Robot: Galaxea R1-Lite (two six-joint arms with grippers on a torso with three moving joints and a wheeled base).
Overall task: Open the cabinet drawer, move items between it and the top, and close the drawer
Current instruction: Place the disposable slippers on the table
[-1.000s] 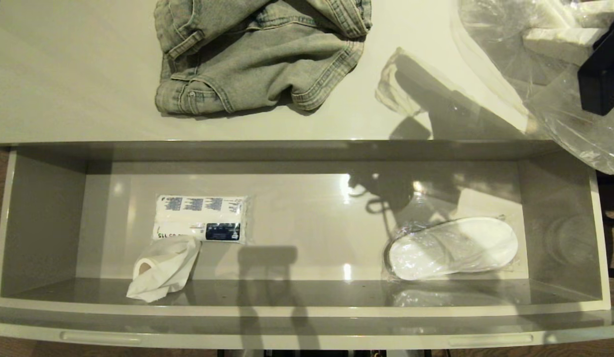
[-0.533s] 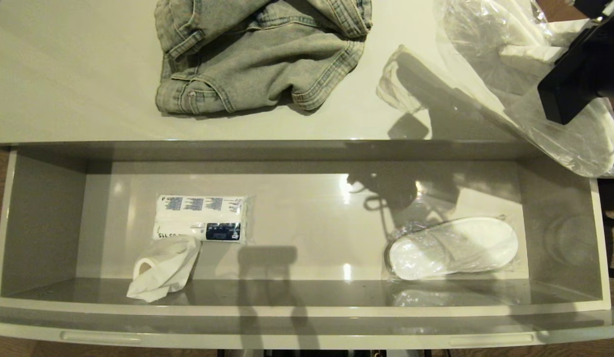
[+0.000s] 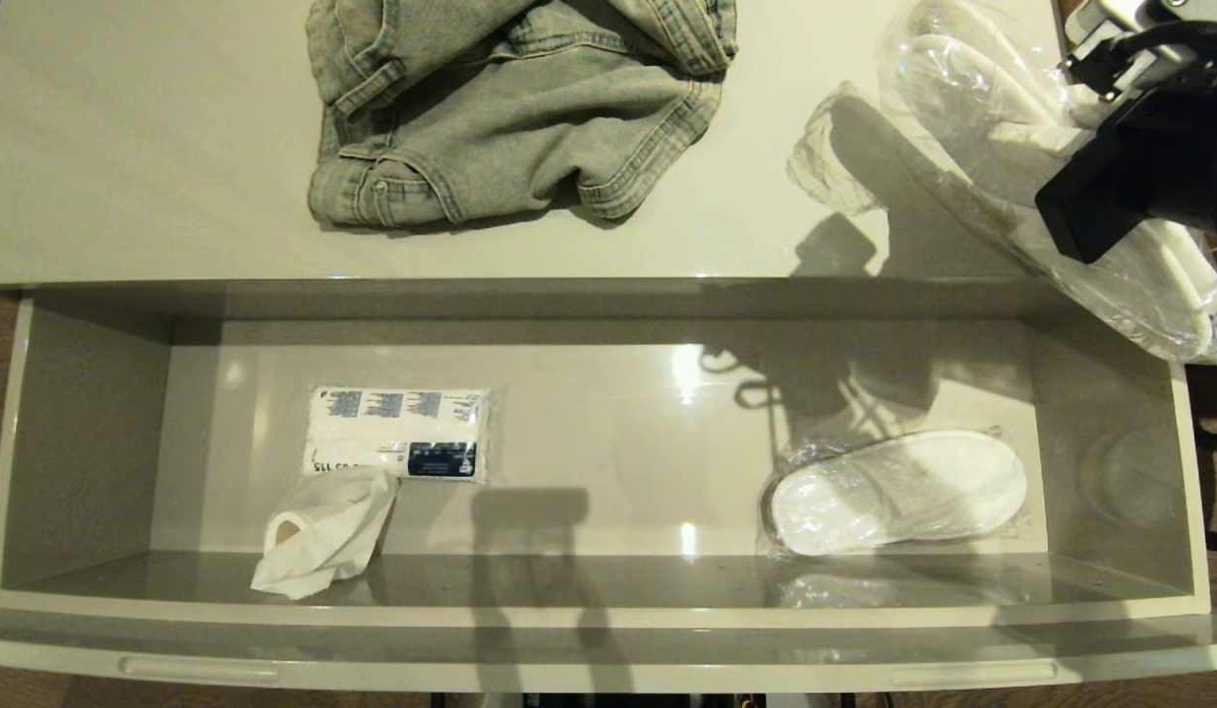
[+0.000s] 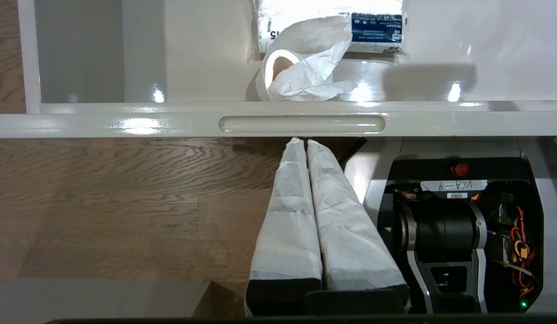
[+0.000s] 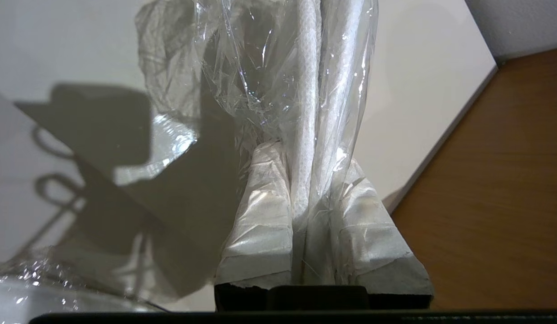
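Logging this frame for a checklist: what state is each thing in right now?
drawer: open
right claw: shut on a slipper pack, held over the top
left claw: shut, empty, below the drawer front
second slipper pack: sealed, lying in drawer
jeans: crumpled on top

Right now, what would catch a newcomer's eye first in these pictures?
The right hand holds a bagged slipper pack above the right end of the glossy top. A crumpled denim garment lies mid-top. The drawer stands wide open with another slipper pack inside on the right.
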